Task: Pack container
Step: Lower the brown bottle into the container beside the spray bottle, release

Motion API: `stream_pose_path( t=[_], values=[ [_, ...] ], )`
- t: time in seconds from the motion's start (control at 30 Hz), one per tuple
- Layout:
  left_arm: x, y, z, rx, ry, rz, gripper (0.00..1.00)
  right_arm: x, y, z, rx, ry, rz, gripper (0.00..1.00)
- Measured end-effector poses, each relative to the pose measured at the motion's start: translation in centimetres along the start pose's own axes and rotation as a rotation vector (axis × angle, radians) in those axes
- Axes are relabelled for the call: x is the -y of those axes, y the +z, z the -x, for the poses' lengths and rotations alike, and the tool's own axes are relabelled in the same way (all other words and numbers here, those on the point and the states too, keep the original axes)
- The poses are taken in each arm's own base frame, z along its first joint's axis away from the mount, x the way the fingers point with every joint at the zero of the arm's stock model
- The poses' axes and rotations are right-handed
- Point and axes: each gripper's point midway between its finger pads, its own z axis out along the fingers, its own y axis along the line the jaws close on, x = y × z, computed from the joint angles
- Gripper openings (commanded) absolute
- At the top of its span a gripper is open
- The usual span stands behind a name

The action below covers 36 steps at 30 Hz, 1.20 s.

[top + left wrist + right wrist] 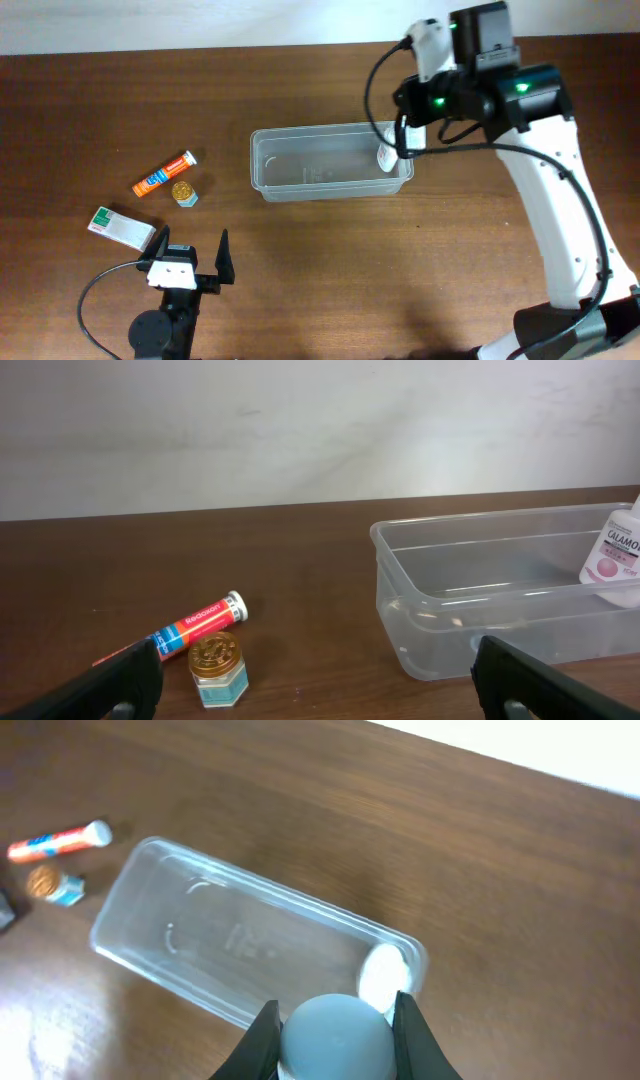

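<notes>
Left arm lying low, folded close. Left gripper [194, 246] pointing forward, fingers [110, 685] spreading wide apart. Right arm reaching up and over, wrist angling downward. Right gripper [336, 1010] pinching round grey object [335, 1045], both fingers pressing its sides.

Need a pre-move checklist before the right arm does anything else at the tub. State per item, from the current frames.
1. Placement: calamine bottle is at the right end of the container: ok.
2. Support: bottle resting on the container floor: ok.
3. Grip: right pincer shut on a round grey object: ok.
4. Other arm: left pincer open, empty, away from the container: ok.
5. Room: container upright, floor left of the bottle bare: ok.
6. Packing done: not ok. The orange tube, small jar and white-green box lie on the table outside it.
</notes>
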Motion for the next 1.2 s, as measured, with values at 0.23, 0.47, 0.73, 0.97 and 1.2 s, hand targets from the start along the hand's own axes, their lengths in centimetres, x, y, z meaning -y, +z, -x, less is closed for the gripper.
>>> stream_pose_path(
  t=[0.23, 0.47, 0.73, 0.97, 1.2],
  values=[
    [0.0, 0.0, 0.0, 0.0, 0.0, 0.0, 0.99, -2.8, 0.7, 1.4, 0.051, -0.141, 0.037, 0.13],
    [0.0, 0.0, 0.0, 0.0, 0.0, 0.0, 0.99, -2.5, 4.1, 0.5, 0.062, -0.171, 0.04, 0.13],
    [0.0, 0.0, 0.0, 0.0, 0.0, 0.0, 0.99, -2.1, 8.8, -3.1, 0.023, -0.174, 0.048, 0.14],
    [0.0, 0.0, 0.0, 0.0, 0.0, 0.0, 0.99, -3.3, 11.0, -4.4, 0.034, -0.188, 0.064, 0.14],
    [0.0, 0.0, 0.0, 0.0, 0.0, 0.0, 0.99, -2.0, 12.9, -5.4, 0.014, -0.092, -0.008, 0.14]
  ],
)
